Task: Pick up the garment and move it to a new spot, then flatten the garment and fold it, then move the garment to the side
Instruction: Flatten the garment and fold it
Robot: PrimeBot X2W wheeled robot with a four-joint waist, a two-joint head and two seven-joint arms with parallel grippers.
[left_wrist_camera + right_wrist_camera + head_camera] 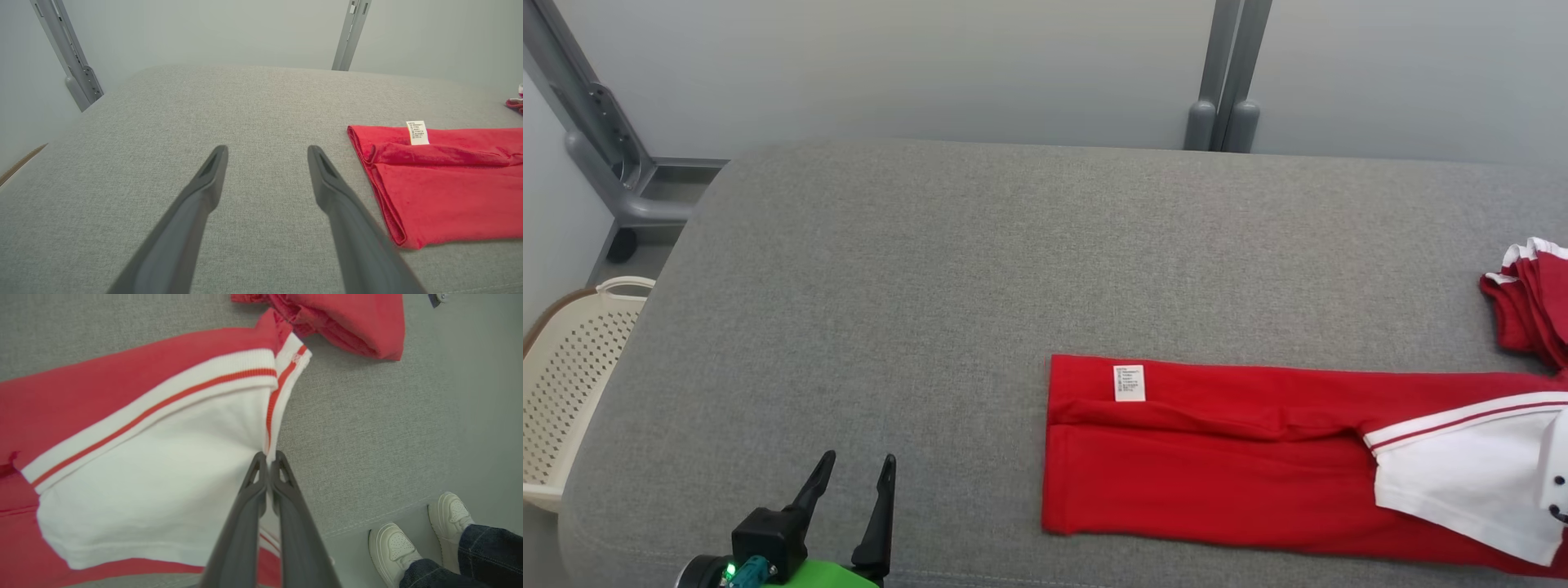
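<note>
The garment (1217,457) is a red shirt with a white sleeve and a red-striped white cuff, folded into a long band on the grey table (931,269); its white care label faces up near its left end. The left wrist view shows that left end of the garment (441,183) to the right of my left gripper (267,153), which hovers open and empty over bare table. In the head view my left gripper (858,467) is at the lower left. My right gripper (267,456) is shut on the striped edge of the garment's white sleeve (155,477).
A second red-and-white piece of clothing (1531,302) lies bunched at the table's right edge. A cream perforated basket (572,376) stands off the left end. A person's white shoes (421,535) are on the floor beside the table. Grey frame posts (1225,73) stand behind.
</note>
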